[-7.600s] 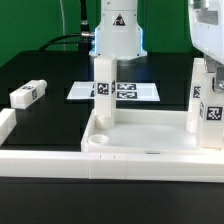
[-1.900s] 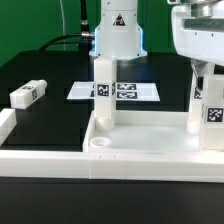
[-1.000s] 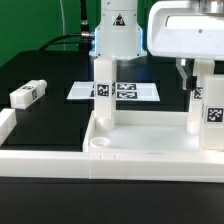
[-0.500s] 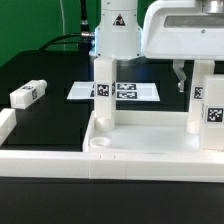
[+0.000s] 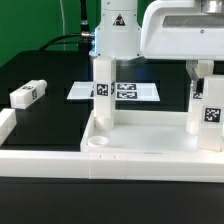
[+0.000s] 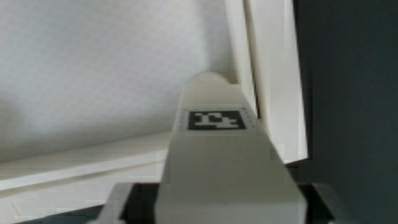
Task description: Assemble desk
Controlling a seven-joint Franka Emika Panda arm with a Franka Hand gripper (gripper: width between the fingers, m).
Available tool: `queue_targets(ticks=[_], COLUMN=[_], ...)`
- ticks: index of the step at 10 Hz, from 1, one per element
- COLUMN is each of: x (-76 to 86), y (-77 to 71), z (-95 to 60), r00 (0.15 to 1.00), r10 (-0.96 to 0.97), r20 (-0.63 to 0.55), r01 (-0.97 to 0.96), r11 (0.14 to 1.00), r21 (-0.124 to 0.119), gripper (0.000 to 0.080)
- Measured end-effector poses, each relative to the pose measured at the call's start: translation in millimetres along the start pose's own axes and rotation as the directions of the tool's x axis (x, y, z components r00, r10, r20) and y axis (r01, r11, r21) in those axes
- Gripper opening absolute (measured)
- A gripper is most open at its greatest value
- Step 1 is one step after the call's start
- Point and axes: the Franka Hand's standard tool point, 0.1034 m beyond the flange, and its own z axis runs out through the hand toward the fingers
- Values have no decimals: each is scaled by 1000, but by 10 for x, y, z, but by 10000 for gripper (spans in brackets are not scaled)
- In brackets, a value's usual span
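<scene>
The wide white plastic rimmed tabletop lies on the black surface, with one white rectangular leg block upright in its far-left corner and a loose one lying far left. The pincer sits over another upright leg block at the exterior view's right; it is pinching the block.

A robotics lab: black table, green backdrop, tagged marker board.

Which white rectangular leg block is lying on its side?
The white plastic leg block alone on the black table at the exterior view's left; the others stand upright in the tabletop.
</scene>
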Motion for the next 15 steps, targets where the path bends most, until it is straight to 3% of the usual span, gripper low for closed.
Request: queue_targets(ticks=[6, 10, 12, 15], x=[-4, 3, 8, 18], y=[-7, 21, 30, 37], z=[1, 9, 10, 14], r00=[941, 753, 578, 354], r10=[337, 658, 815, 933], r20=[1, 16, 43, 66], r01=[-337, -658, -816, -935], r11=[941, 752, 576, 352], r21=[2, 38, 50, 46], gripper=[288, 290, 290, 291])
